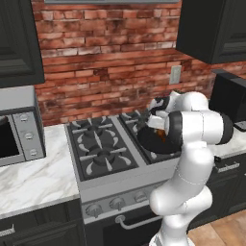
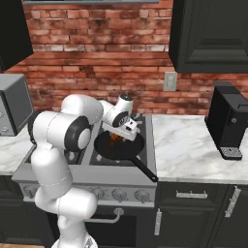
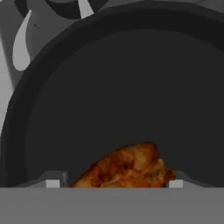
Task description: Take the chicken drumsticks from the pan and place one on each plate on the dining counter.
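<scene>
Drumstick, reddish-orange one, sits in pan, low in hand view, right between two finger tips. Gripper fingers spread either side of it; can't tell if they're touching meat.

Right base view gives what hand view doesn't: pan on stove's right front burner, handle sticking out toward front edge, orange bit peeking under gripper.

Left base view: arm blocks part of pan. Left burners open, microwave far left, coffee machine well off right.
</scene>
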Available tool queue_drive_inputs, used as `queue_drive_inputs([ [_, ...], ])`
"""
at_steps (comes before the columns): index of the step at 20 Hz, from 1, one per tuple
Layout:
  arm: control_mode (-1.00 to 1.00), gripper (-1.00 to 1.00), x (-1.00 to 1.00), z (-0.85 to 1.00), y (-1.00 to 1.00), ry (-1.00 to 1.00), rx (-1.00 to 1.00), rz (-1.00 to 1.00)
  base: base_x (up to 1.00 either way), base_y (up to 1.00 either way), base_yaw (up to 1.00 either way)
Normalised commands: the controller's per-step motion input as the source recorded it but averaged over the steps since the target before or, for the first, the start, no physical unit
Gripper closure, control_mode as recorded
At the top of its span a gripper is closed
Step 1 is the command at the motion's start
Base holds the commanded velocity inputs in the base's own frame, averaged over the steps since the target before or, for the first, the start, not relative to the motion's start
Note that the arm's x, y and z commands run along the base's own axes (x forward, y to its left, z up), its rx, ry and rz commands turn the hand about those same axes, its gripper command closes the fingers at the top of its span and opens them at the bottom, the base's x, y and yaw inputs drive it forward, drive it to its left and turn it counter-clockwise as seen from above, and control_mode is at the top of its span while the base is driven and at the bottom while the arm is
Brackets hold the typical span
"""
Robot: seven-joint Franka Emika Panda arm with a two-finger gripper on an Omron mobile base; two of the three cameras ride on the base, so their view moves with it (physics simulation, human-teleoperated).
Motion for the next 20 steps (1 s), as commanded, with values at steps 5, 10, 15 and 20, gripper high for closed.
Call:
queue_drive_inputs([
  [5, -1.0, 1.0, -0.72, 0.63, 0.18, 0.0, -0.07, 0.06, 0.0, 0.0, 0.0],
  [10, -1.0, 1.0, -0.69, 0.36, 0.3, 0.03, -0.09, 0.0, 0.0, 0.0, 0.0],
  [15, -1.0, 1.0, -0.63, 0.38, 0.12, 0.05, 0.01, -0.02, 0.0, 0.0, 0.0],
  [20, -1.0, 1.0, -0.57, 0.27, 0.19, 0.05, 0.04, -0.08, 0.0, 0.0, 0.0],
])
